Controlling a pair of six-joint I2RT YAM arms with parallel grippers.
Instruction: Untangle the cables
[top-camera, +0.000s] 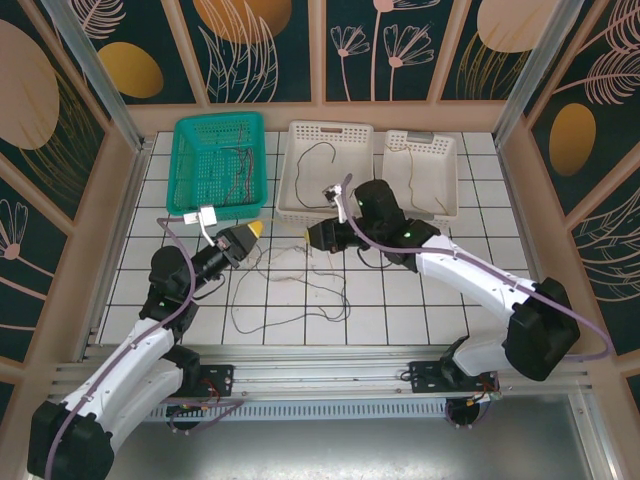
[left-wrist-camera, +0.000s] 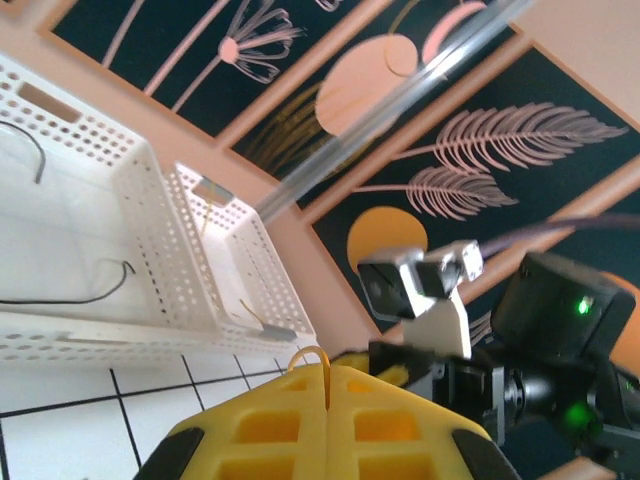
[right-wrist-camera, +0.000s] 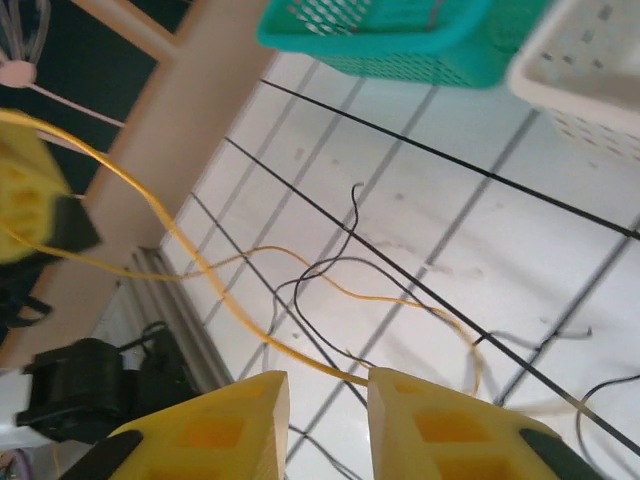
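The cables lie loosely tangled on the tiles (top-camera: 290, 285): a yellow one and thin dark ones. My left gripper (top-camera: 250, 232) hangs above the tiles in front of the green basket. In the left wrist view this gripper (left-wrist-camera: 328, 375) is shut, and a small loop of the yellow cable (left-wrist-camera: 318, 355) sticks out between its tips. My right gripper (top-camera: 312, 235) faces it from the right. Its jaws (right-wrist-camera: 328, 400) stand apart, so it is open. The yellow cable (right-wrist-camera: 190, 250) runs in a slack curve from the upper left down to the edge of the right finger (right-wrist-camera: 440, 425). Dark cables (right-wrist-camera: 330, 265) lie below on the tiles.
A green basket (top-camera: 218, 165) at the back left holds several wires. Beside it stand a white basket (top-camera: 325, 170) with a dark wire and a smaller white basket (top-camera: 420, 170). A dark wire loop (top-camera: 260, 310) lies near the front rail.
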